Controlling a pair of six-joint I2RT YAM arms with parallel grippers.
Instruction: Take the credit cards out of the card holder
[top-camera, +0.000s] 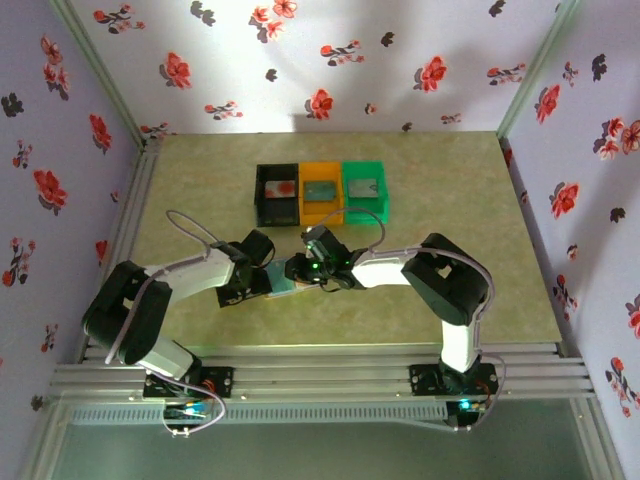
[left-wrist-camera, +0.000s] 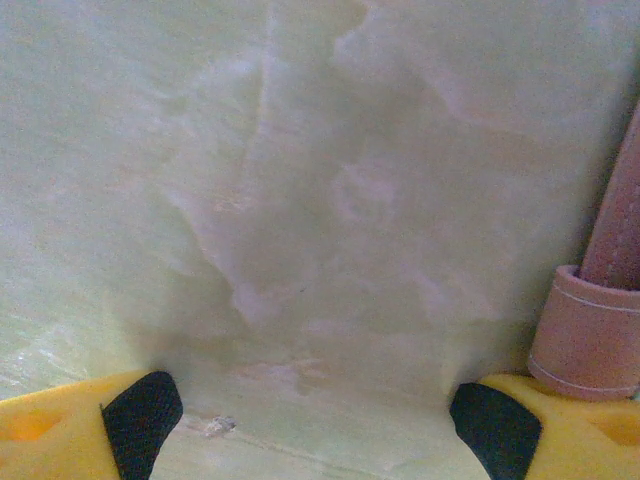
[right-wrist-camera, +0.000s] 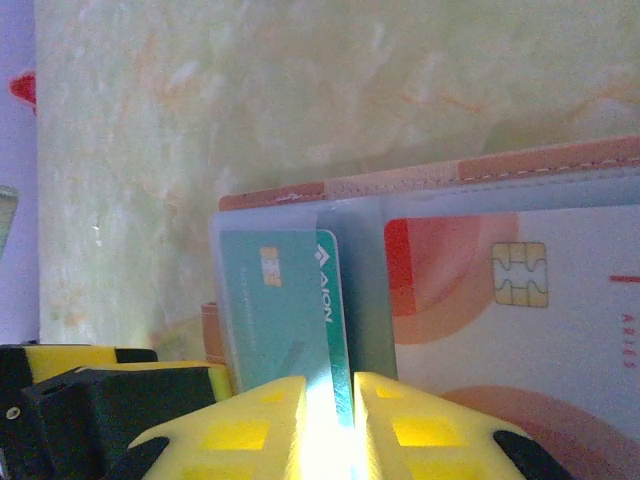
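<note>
On the green marbled table (top-camera: 450, 180), the right gripper (right-wrist-camera: 328, 388), jaws narrowly astride a teal credit card (right-wrist-camera: 280, 300) in the card holder (right-wrist-camera: 400, 180), grip unclear; the left gripper (left-wrist-camera: 318, 420) gapes beside it. Unpinned, the card holder could drag along.

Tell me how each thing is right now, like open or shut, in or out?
Holder: open, flat on the table.
Green card: in its pocket, edge between the right gripper's jaws.
Red card: in its pocket, untouched.
Right gripper: closing on the green card.
Left gripper: open, empty, beside the holder.
Black bin, orange bin, green bin: upright, something flat in each.
</note>
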